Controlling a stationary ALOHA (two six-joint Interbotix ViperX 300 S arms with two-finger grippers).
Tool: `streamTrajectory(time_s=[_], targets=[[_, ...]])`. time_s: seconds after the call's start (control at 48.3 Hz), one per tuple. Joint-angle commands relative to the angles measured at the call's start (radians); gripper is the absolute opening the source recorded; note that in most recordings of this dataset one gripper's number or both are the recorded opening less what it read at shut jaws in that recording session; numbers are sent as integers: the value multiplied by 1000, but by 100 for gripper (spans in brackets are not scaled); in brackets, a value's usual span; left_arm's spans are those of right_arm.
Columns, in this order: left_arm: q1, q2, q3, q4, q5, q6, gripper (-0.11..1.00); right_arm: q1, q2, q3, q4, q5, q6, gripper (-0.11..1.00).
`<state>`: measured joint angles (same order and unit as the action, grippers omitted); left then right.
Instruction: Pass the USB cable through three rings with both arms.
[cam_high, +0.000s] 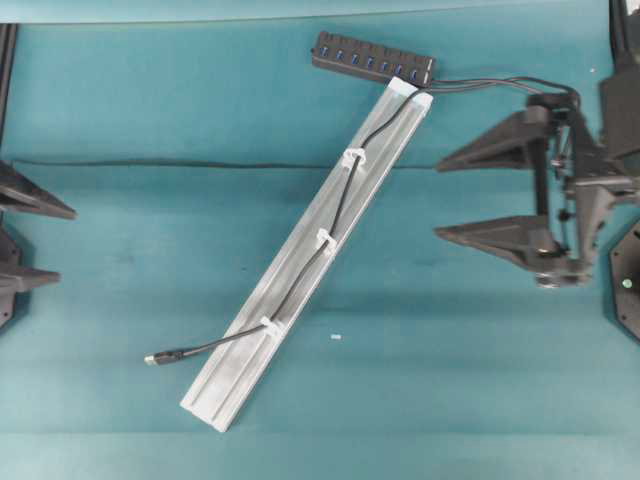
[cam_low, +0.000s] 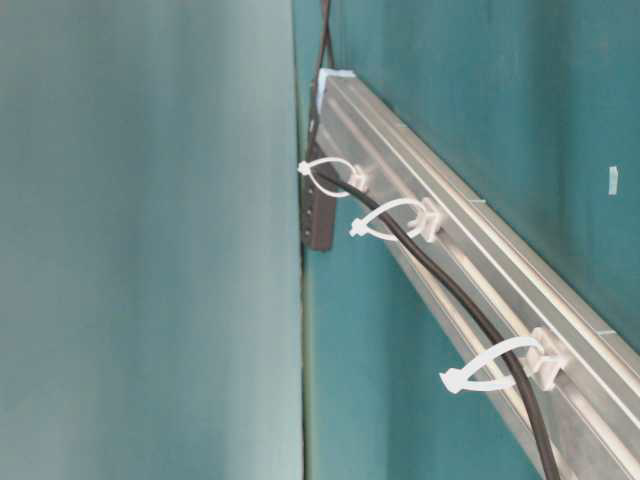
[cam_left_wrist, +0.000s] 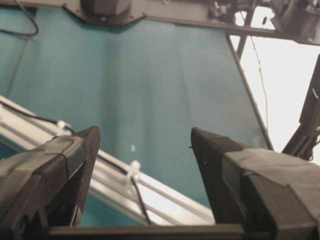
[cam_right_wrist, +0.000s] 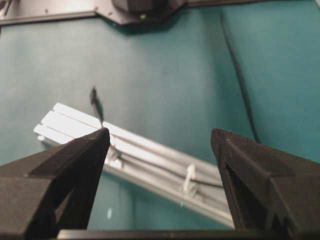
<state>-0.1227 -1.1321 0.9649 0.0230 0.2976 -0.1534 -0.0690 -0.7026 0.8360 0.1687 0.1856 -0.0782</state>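
Observation:
The USB cable (cam_high: 338, 205) leaves the black hub (cam_high: 372, 57) and runs down the silver rail (cam_high: 240, 385). It passes through all three rings (cam_high: 353, 157) (cam_high: 325, 240) (cam_high: 270, 325), and its plug (cam_high: 152, 358) lies on the cloth left of the rail's lower end. The table-level view shows the cable (cam_low: 450, 290) inside the white loops (cam_low: 395, 218). My left gripper (cam_high: 65, 247) (cam_left_wrist: 145, 132) is open at the far left edge, nothing between its fingers. My right gripper (cam_high: 438, 197) (cam_right_wrist: 160, 132) stands open right of the rail, also holding nothing.
The hub's own cords (cam_high: 500, 84) run right toward the right arm. A tiny white scrap (cam_high: 336, 338) lies on the teal cloth right of the rail. A dark seam (cam_high: 150, 163) crosses the cloth left of the rail.

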Motion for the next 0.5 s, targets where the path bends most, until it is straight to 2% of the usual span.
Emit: streamTrajectory(time_s=[0.0,0.124,0.186,0.477], targets=[[9,-31,-31,5,-2,34,81,0,-44,5,3,5,29,86],[9,-31,-31,5,-23,100,81,5,-107,28,2,-2,72,86],[9,-29,-29,5,-35,120,81,8,-135,40,-2,3,69,86],[9,-35,-31,5,-64,129,81,46,-247,80,-2,15,35,86]])
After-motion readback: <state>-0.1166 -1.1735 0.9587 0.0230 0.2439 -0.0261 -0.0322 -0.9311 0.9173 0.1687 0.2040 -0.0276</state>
